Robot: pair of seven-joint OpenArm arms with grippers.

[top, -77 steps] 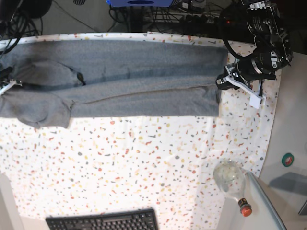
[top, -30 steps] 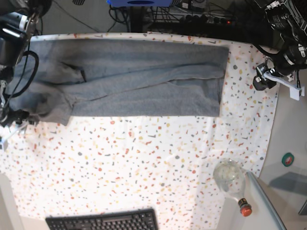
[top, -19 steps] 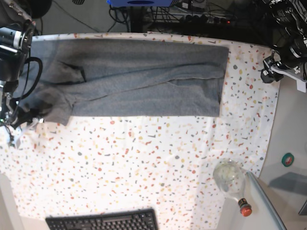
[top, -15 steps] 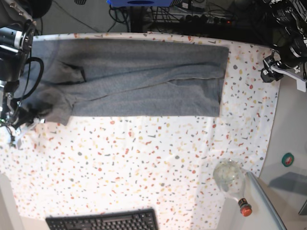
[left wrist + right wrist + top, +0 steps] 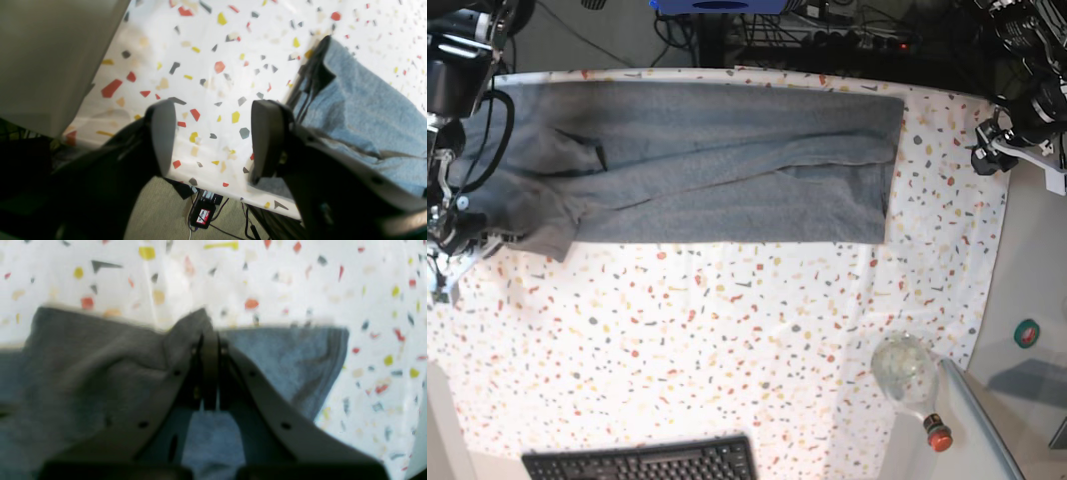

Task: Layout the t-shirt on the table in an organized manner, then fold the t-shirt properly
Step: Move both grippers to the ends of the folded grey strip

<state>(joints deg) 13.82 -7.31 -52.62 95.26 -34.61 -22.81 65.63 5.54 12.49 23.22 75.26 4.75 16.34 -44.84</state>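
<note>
While the right hand (image 5: 210,340) was closed on the shirt's near edge, the shirt (image 5: 737,205) lay creased and partly folded across the surface (image 5: 727,340), and the left hand (image 5: 213,133) hung open and empty, just beyond the shirt.

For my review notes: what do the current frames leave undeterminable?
- T-shirt beneath the right fingers: hidden by them in the right wrist view, so a pinch is unconfirmed.
- T-shirt's far-left end, base view: covered by the right arm and cut by the edge.
- Keyboard's lower part, base view: cut off by the bottom edge.
</note>
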